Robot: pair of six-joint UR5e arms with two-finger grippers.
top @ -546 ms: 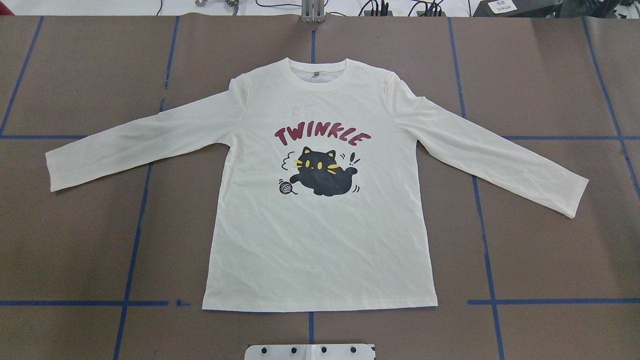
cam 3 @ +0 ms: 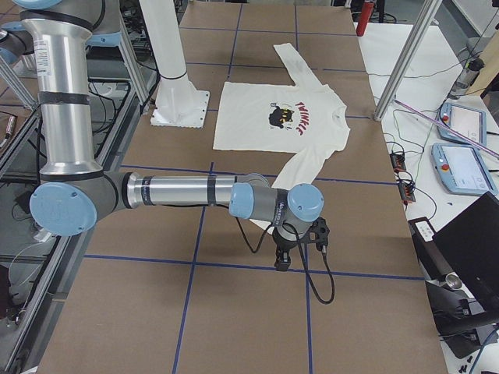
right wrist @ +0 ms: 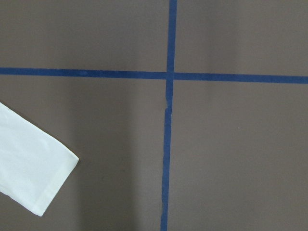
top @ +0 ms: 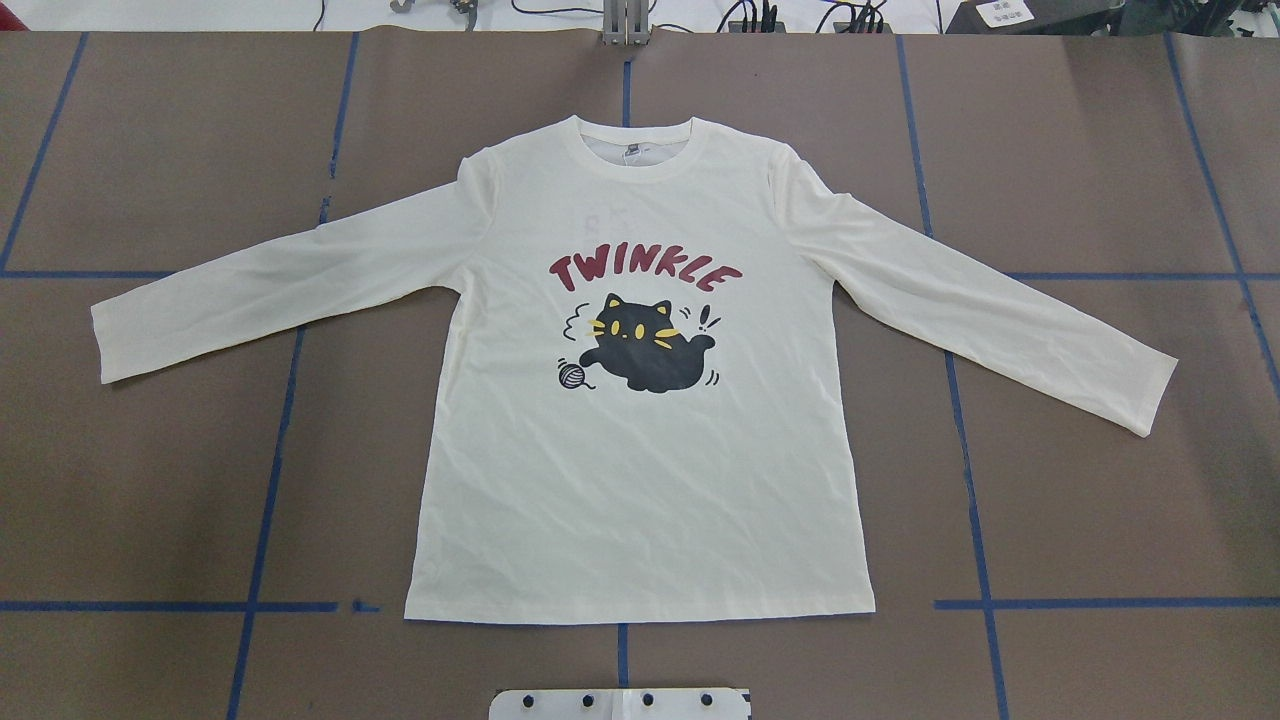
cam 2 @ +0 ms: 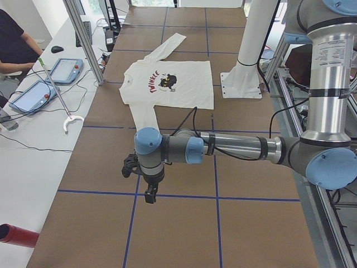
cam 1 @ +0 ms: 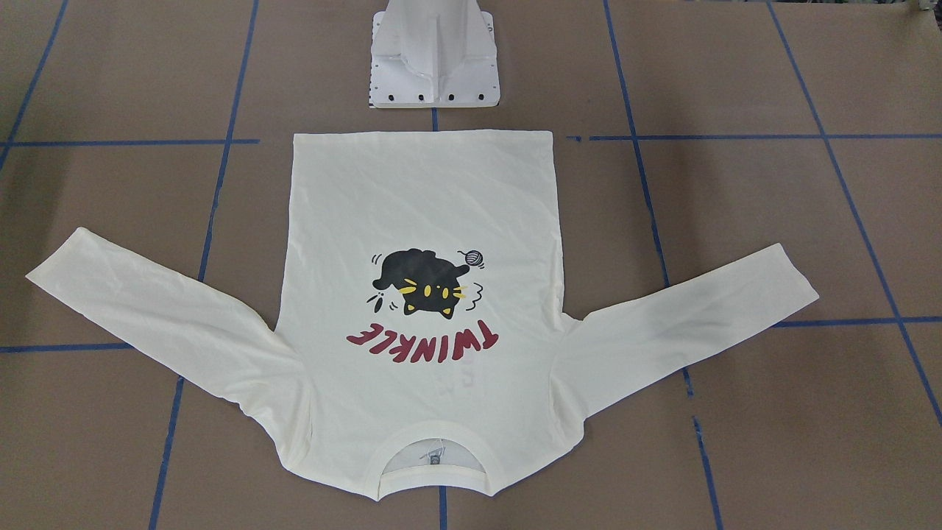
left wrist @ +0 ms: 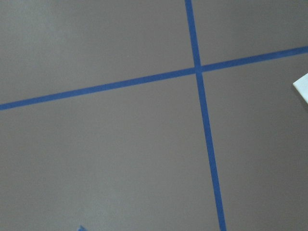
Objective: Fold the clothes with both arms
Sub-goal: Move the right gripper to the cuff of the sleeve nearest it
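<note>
**Item:** cream long-sleeved T-shirt (top: 640,480) with black cat print, flat and print-up on the brown bench (top: 150,480). Its hem is just beside the white pedestal base (cam 1: 434,59) and its collar points away from it.

**Axis:** body runs straight out from the pedestal; sleeves splay to either side.

**Tools:** the black two-finger left tool (cam 2: 149,195) hangs beyond the left cuff (top: 100,340). The right tool (cam 3: 281,263) hangs beyond the right cuff (right wrist: 38,168). Each arm is nearer its own sleeve. Whether either tool is open or closed cannot be told.

**Condition:** lightly creased, no fold made.
</note>
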